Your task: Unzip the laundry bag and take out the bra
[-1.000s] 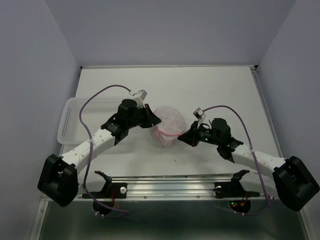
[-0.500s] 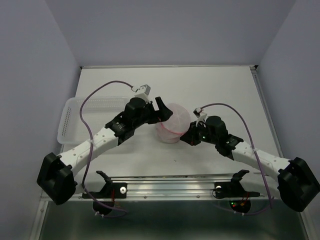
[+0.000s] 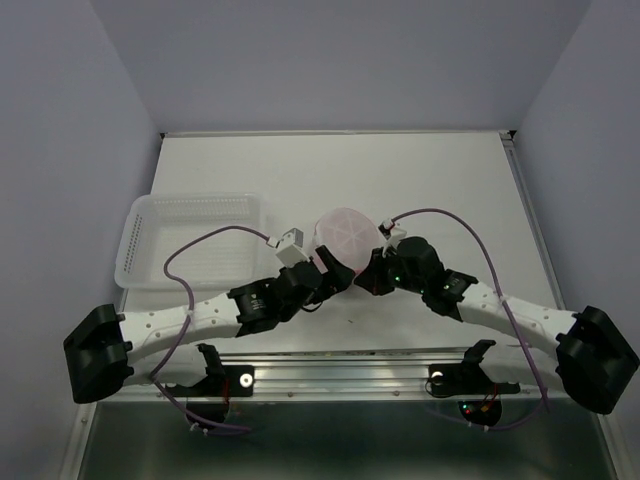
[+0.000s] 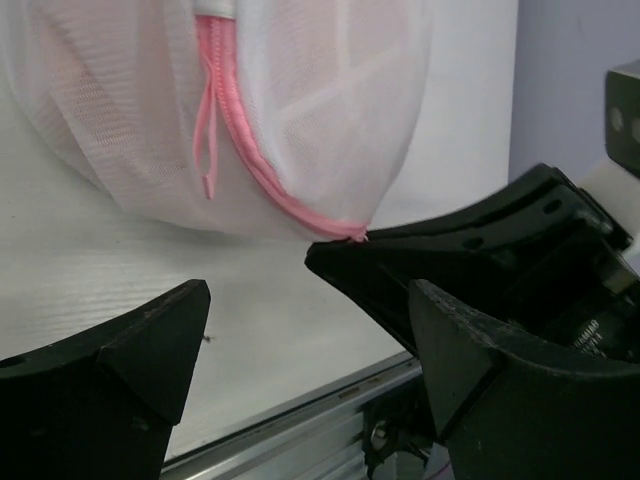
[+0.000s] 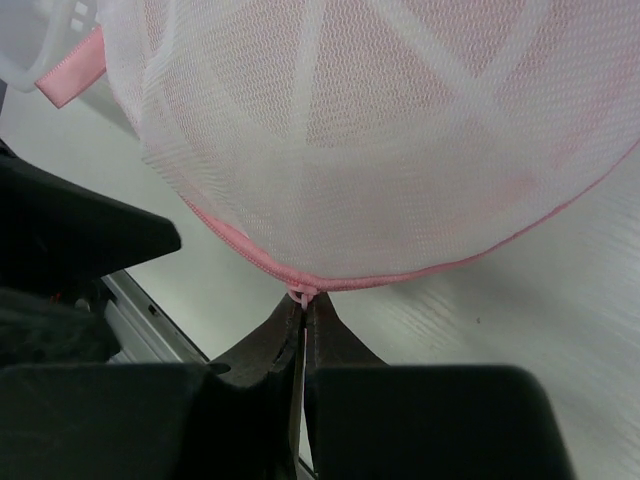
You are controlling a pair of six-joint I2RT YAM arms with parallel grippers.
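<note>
Only wrist views show right end effector (image 5: 303, 300) pinching laundry bag (image 5: 400, 130) trim.

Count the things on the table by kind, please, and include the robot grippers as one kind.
laundry bag: 1
plastic basket: 1
grippers: 2 (left gripper, open; right gripper, shut on the pink edge of the bag)
Total: 4
</note>
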